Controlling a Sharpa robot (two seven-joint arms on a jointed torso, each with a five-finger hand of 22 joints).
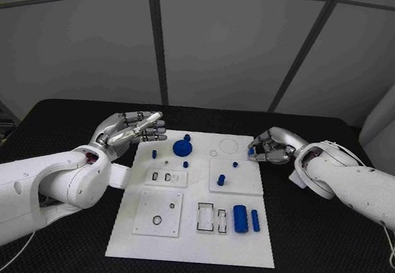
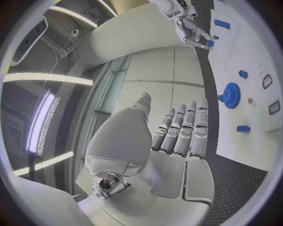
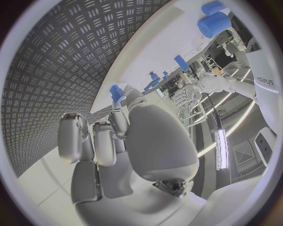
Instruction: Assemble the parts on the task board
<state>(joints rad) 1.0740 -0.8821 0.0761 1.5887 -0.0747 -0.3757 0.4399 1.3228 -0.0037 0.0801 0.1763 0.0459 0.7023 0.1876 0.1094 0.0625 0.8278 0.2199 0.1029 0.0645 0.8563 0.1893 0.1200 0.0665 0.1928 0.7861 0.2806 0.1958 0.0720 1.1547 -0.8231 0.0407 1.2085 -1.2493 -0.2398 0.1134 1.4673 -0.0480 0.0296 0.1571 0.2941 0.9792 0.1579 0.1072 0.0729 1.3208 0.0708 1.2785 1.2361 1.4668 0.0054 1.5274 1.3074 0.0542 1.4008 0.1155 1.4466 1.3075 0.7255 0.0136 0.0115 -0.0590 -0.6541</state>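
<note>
Black table (image 1: 64,113); blue gear (image 1: 183,148) beside left robot hand (image 1: 132,130).
</note>
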